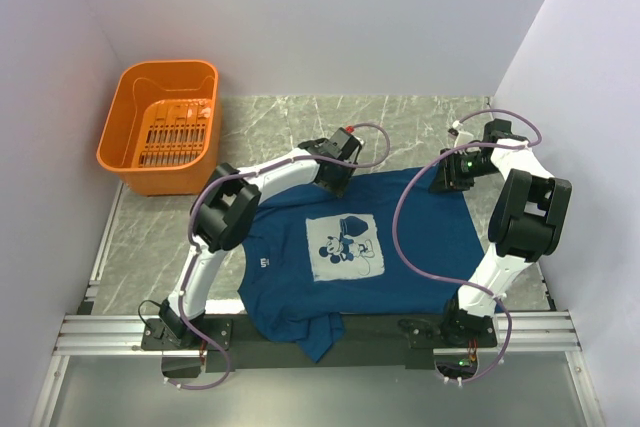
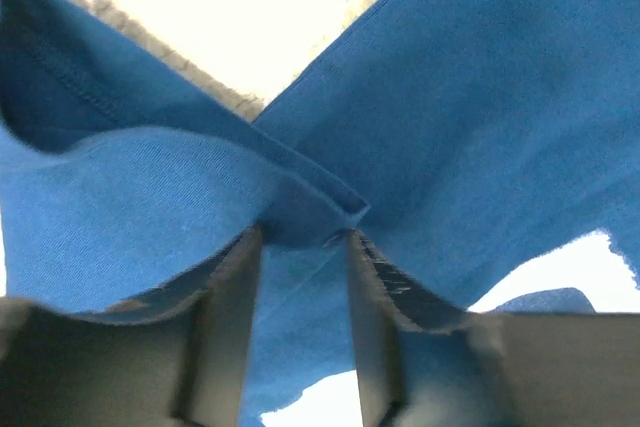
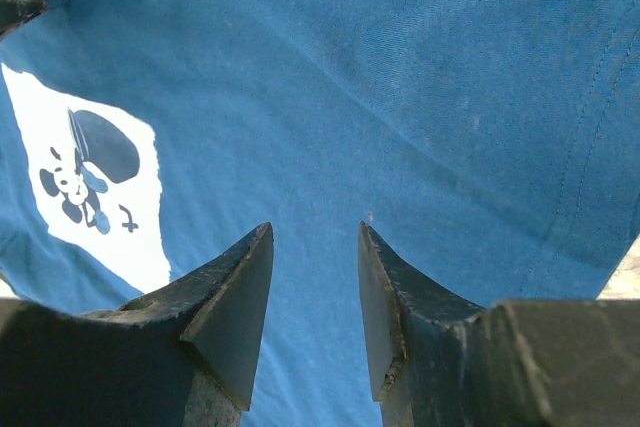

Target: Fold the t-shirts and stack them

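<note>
One t-shirt [image 1: 410,247] lies spread on the table [image 1: 300,117], print [image 1: 345,247] up, between the two arms. Its near edge hangs in a bunch over the front rail [image 1: 100,332]. One orange basket [image 1: 150,175] sits at the far left, well apart from the shirt.

The left gripper [image 1: 335,185] is down at the shirt's far edge. In its wrist view the two fingers [image 2: 230,327] stand a narrow gap apart, with a folded hem between their tips and cloth beneath both. Whether they pinch it I cannot tell.

The right gripper [image 1: 447,182] is at the far right corner of the shirt. Its two fingers [image 3: 235,297] are apart with nothing between them, over flat blue cloth, and the print [image 3: 90,187] lies off to one side
</note>
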Controlling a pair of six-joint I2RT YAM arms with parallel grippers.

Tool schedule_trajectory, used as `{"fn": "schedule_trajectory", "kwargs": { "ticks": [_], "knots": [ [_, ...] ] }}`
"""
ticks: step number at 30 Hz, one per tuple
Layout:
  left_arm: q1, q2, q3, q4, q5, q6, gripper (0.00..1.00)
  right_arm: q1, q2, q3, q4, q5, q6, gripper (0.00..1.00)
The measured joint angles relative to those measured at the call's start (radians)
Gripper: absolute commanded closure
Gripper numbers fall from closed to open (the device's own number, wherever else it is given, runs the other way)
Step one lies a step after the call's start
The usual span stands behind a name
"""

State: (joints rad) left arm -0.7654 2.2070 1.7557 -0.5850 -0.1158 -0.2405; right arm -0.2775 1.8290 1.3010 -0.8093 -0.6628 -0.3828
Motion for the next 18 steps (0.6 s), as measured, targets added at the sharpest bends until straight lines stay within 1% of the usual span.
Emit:
{"fn": "schedule_trajectory", "kwargs": {
  "ticks": [2, 3, 4, 5, 12, 15, 18],
  "knots": [
    [0.000, 0.014, 0.013, -0.004, 0.005, 0.003, 0.69, 0.000, 0.000, 0.000, 0.000, 0.000, 0.000, 0.53],
    [0.000, 0.024, 0.021, -0.004, 0.006, 0.006, 0.84, 0.000, 0.000, 0.000, 0.000, 0.000, 0.000, 0.53],
    [0.000, 0.032, 0.031, -0.007, 0.006, 0.005, 0.93, 0.000, 0.000, 0.000, 0.000, 0.000, 0.000, 0.53],
    [0.000, 0.038, 0.037, -0.007, 0.006, 0.008, 0.99, 0.000, 0.000, 0.000, 0.000, 0.000, 0.000, 0.53],
    [0.000, 0.040, 0.050, -0.015, 0.002, 0.013, 1.00, 0.000, 0.002, 0.015, -0.008, 0.023, -0.008, 0.53],
    [0.009, 0.016, 0.037, -0.010, 0.004, 0.001, 1.00, 0.000, 0.019, 0.077, -0.025, 0.043, -0.010, 0.53],
    [0.031, -0.060, -0.009, 0.002, 0.023, -0.029, 1.00, 0.000, 0.052, 0.182, -0.031, 0.062, -0.008, 0.53]
  ]
}}
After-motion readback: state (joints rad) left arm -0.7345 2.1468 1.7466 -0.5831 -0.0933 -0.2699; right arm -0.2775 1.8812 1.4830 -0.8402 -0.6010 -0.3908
